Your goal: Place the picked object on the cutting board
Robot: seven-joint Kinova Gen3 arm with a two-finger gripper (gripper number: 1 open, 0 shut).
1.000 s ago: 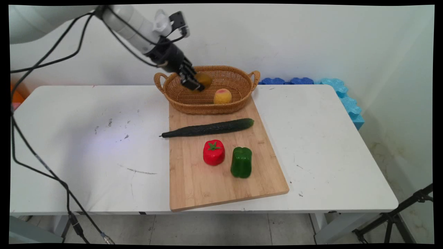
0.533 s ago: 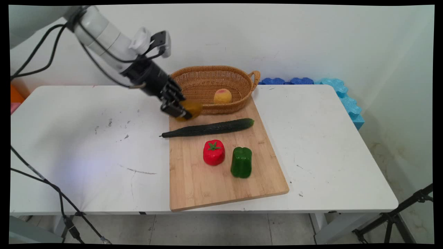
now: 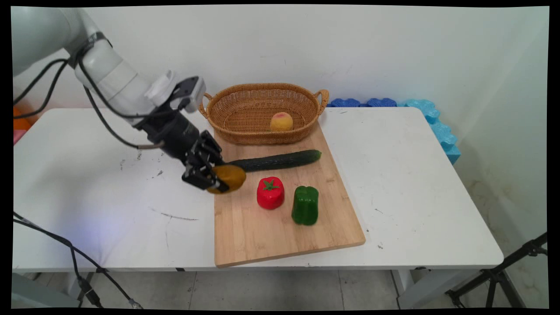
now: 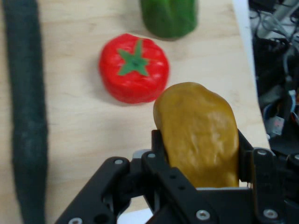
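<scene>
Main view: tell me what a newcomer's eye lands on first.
The gripper clamps a brown-yellow potato over the board's left edge, hiding the cucumber's left end. Right of it stand a red tomato and green pepper; behind, a basket holds a peach.

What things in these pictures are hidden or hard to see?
- Cucumber: its left end is behind the gripper and potato in the main view.
- Green pepper: cut off by the hand view's top edge.
- Peach: its lower part is behind the basket wall.
</scene>
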